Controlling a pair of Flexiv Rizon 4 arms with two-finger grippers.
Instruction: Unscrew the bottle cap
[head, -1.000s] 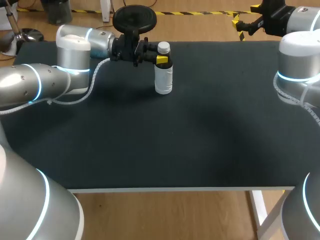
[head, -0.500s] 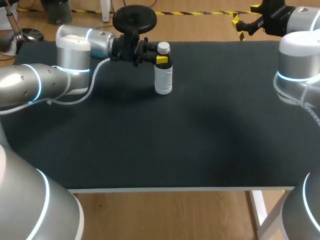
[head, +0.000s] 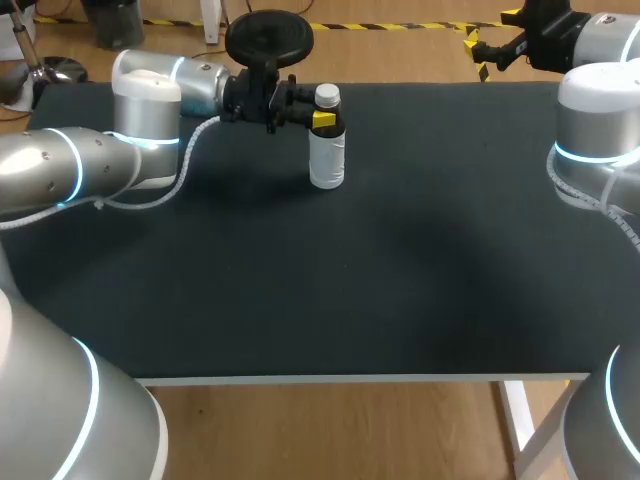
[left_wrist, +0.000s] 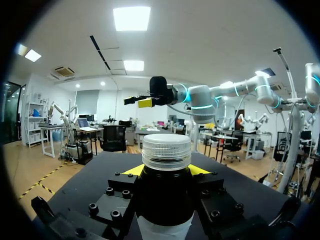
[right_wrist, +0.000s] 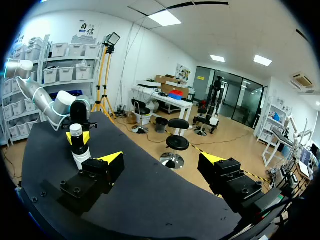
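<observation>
Bottle (head: 327, 150) clamped below cap (head: 327, 96) by left end effector (head: 322, 120), steadied on desk (head: 400, 280) against twisting. Right end effector (right_wrist: 165, 165) held wide open, empty, well apart.

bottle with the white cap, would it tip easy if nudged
Probably tippy on its own: the bottle is tall with a narrow base. Clamped by the left gripper, it should hold steady. Its ribbed cap likely grips well.

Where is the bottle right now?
In the head view the bottle stands upright near the far edge of the table, its neck between the left arm's jaws.
</observation>
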